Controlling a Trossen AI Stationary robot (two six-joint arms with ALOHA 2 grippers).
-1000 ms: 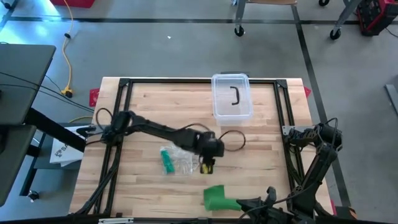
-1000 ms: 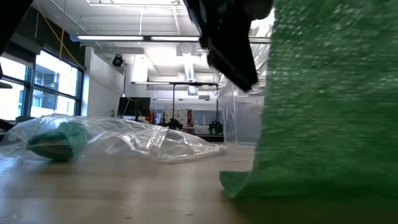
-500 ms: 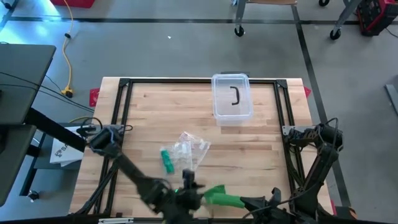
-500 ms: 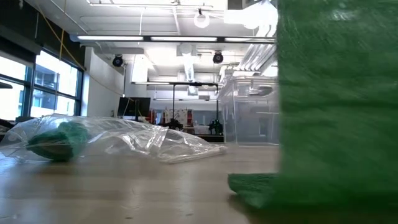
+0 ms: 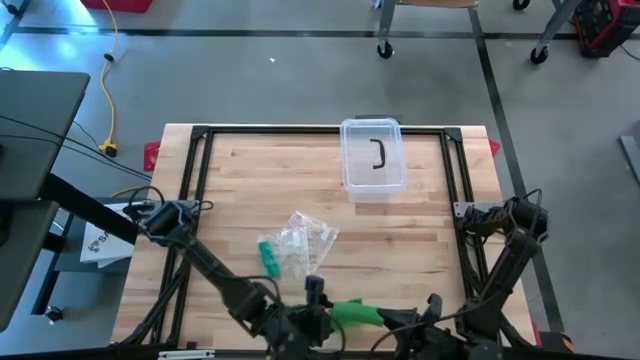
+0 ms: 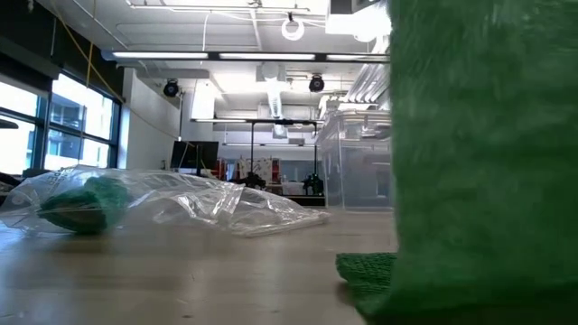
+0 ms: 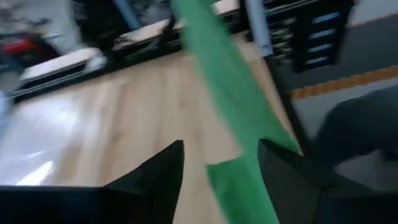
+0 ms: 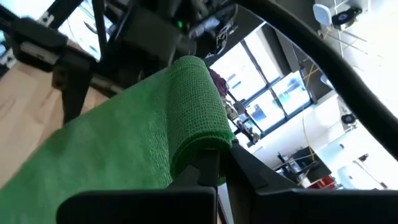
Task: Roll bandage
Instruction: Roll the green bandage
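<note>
Over the last second the left arm had swung from the middle of the tabletop, where its gripper had hung by the plastic bag, down to the near edge, and the green bandage there had changed from a squat patch into a longer strip stretched along that edge.

At the left of the tabletop's near half lay a small green roll (image 5: 267, 257), just beside or partly under a crumpled clear plastic bag (image 5: 305, 240); which of the two could not be told from above. Farther in, near the middle of the far edge, stood a clear lidded container (image 5: 373, 153) with a dark handle.

The left gripper (image 7: 220, 160) sat at the near edge, left of centre, its fingers parted with the strip of green bandage (image 5: 352, 312) running between them; whether either finger touched the cloth could not be told. To its right, at the same edge, the right gripper (image 8: 215, 167) was clenched on the bandage's rolled end, the wound part bulging just past its fingertips. In the low view the bandage filled the right side as a green wall, its loose tail lying on the wood.

The step in hand looked like the winding itself: one end pinched and partly rolled, the free length hanging loose between the open left fingers. The next move would likely call for the left fingers to take the strip and keep it taut and level while the roll is turned, so the layers lie square and do not slide off sideways
</note>
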